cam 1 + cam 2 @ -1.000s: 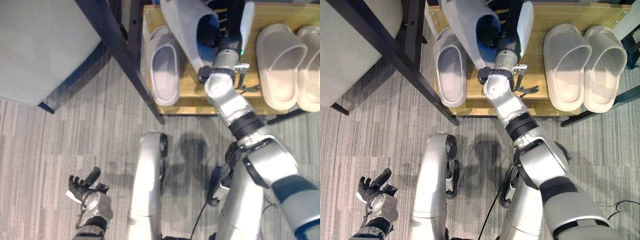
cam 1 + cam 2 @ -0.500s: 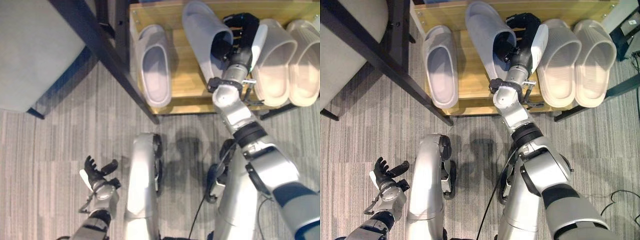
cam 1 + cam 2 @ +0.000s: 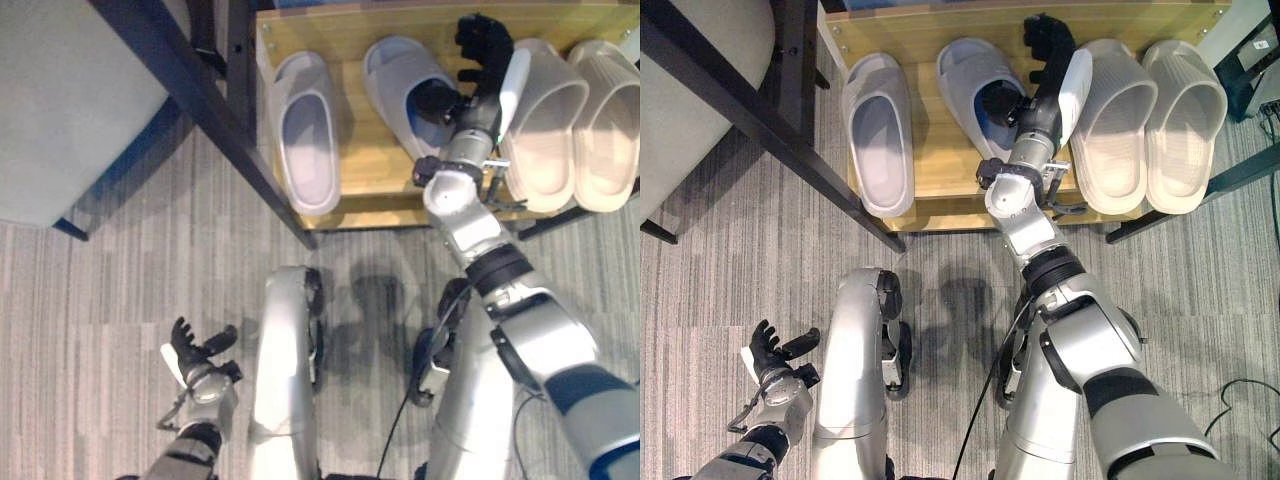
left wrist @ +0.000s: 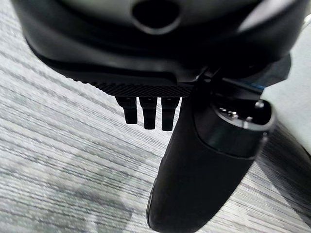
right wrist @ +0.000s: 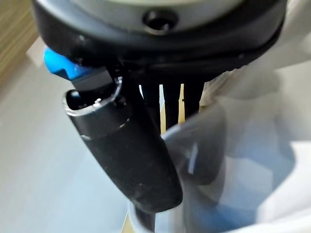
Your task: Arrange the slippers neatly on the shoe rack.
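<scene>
Grey slipper lying on the wooden rack

Pale grey slipper (image 3: 980, 95), open-toed, is lying flat on the shoe rack (image 3: 940, 170) between another grey slipper (image 3: 880, 130) and a cream pair (image 3: 1150, 110); right hand (image 3: 1048, 45) is at its side edge, thumb still in its foot opening, fingers spread; left hand (image 3: 775, 355) is hanging relaxed, open, above the floor.

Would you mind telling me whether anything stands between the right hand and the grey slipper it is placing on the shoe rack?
Nothing visible does: the right hand is at the grey slipper, which lies on the shoe rack.
</scene>
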Robot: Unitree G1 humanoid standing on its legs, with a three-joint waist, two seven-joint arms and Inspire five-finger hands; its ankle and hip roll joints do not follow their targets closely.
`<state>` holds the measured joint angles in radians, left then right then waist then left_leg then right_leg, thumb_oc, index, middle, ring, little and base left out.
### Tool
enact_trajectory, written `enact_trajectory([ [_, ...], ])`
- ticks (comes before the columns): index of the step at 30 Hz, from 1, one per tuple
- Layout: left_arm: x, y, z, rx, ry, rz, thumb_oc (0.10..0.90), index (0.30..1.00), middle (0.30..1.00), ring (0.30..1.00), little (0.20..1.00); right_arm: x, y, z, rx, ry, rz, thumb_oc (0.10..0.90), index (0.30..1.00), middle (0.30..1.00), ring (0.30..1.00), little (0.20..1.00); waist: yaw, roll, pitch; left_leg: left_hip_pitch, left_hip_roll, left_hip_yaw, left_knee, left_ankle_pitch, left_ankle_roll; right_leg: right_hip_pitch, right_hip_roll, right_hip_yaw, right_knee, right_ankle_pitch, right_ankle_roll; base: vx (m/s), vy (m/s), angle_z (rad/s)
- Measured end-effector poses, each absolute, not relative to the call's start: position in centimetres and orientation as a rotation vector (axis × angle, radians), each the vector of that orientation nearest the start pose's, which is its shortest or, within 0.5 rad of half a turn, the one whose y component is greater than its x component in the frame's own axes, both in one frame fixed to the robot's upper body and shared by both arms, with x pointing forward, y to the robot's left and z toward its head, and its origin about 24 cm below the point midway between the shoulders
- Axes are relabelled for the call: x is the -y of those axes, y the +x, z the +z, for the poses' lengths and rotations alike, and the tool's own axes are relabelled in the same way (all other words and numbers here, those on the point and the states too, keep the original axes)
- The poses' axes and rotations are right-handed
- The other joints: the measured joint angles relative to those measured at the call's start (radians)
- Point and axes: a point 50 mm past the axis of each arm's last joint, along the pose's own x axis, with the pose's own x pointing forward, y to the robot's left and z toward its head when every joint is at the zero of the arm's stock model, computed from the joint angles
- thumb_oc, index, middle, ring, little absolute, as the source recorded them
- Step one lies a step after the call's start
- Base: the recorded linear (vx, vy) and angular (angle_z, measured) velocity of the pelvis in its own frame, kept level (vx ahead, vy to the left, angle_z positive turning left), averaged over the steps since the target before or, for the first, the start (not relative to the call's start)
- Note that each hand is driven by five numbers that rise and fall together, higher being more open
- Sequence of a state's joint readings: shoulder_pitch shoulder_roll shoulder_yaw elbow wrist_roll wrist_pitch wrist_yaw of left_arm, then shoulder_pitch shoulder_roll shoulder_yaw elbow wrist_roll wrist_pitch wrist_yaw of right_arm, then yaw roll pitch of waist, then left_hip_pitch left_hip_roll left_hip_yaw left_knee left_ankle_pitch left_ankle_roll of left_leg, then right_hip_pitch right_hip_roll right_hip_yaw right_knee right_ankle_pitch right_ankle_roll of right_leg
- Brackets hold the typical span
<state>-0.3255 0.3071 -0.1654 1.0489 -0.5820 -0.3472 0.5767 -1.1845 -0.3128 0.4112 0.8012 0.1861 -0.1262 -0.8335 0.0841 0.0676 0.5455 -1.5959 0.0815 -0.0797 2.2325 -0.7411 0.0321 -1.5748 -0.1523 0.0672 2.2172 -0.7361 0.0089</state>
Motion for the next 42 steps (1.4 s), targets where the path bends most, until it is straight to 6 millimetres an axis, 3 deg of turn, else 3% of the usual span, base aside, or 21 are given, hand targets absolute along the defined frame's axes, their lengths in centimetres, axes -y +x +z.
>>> enact_trajectory([
  [7, -25.8, 24.8, -6.1, -0.417, -0.019, 0.743, 0.8, 0.9, 0.9, 0.9, 0.9, 12.0, 39.8, 26.3, 0.589, -0.225, -0.478, 0.8, 0.9, 0.9, 0.9, 0.9, -0.001, -0.006, 0.002, 0.004, 0.001, 0.0, 0.0, 0.0, 0.0, 0.005, 0.001, -0.001, -0.002, 0.001, 0.001, -0.03, 0.011, 0.0],
  [15, -24.2, 24.8, -6.6, -0.442, 0.351, 0.475, 0.8, 0.9, 0.9, 0.9, 0.9, 12.1, 40.0, 26.1, 0.574, -0.356, -0.487, 0.8, 0.9, 0.9, 0.9, 0.9, -0.006, -0.007, 0.001, 0.009, 0.006, -0.006, 0.0, -0.003, -0.004, 0.012, 0.009, -0.005, -0.012, 0.007, 0.009, -0.04, 0.025, -0.03],
  [23, -25.0, 23.7, -7.7, -0.522, 0.432, 0.435, 0.8, 0.9, 0.9, 0.9, 0.9, 11.8, 40.4, 25.6, 0.548, -0.597, -0.383, 0.8, 0.9, 0.9, 0.9, 0.9, -0.026, -0.023, 0.002, 0.009, 0.009, -0.006, 0.0, -0.004, -0.005, 0.012, 0.011, -0.006, -0.017, 0.01, 0.012, -0.01, 0.016, -0.01],
  [28, -24.7, 23.8, -7.8, -0.53, 0.484, 0.395, 0.8, 0.9, 0.9, 0.9, 0.9, 11.1, 39.0, 27.7, 0.689, -0.59, -0.366, 0.8, 0.9, 0.9, 0.9, 0.9, -0.034, -0.031, 0.002, 0.009, 0.016, -0.006, 0.0, -0.007, -0.012, 0.009, 0.018, -0.006, -0.019, 0.011, 0.012, -0.01, -0.007, -0.03],
  [33, -24.7, 23.9, -7.6, -0.522, 0.486, 0.388, 0.8, 0.9, 0.9, 0.9, 0.9, 11.7, 38.0, 29.5, 0.786, -0.597, -0.367, 0.8, 0.9, 0.9, 0.9, 0.9, -0.039, -0.031, 0.002, 0.01, 0.016, -0.006, -0.001, -0.007, -0.012, 0.009, 0.019, -0.006, -0.019, 0.01, 0.012, 0.0, 0.0, 0.0],
  [38, -24.7, 23.7, -7.9, -0.541, 0.484, 0.367, 0.8, 0.9, 0.9, 0.9, 0.9, 12.5, 38.2, 28.8, 0.751, -0.639, -0.333, 0.8, 0.9, 0.9, 0.9, 0.9, -0.053, -0.032, 0.002, 0.01, 0.016, -0.006, -0.001, -0.007, -0.012, 0.009, 0.019, -0.006, -0.019, 0.01, 0.012, 0.0, 0.0, 0.0],
  [42, -24.8, 23.6, -8.1, -0.56, 0.479, 0.347, 0.8, 0.9, 0.9, 0.9, 0.9, 14.1, 37.9, 26.6, 0.691, -0.635, -0.328, 0.8, 0.9, 0.9, 0.9, 0.9, -0.061, -0.032, 0.002, 0.01, 0.017, -0.006, -0.002, -0.008, -0.014, 0.008, 0.02, -0.006, -0.019, 0.01, 0.012, 0.0, 0.0, 0.0],
])
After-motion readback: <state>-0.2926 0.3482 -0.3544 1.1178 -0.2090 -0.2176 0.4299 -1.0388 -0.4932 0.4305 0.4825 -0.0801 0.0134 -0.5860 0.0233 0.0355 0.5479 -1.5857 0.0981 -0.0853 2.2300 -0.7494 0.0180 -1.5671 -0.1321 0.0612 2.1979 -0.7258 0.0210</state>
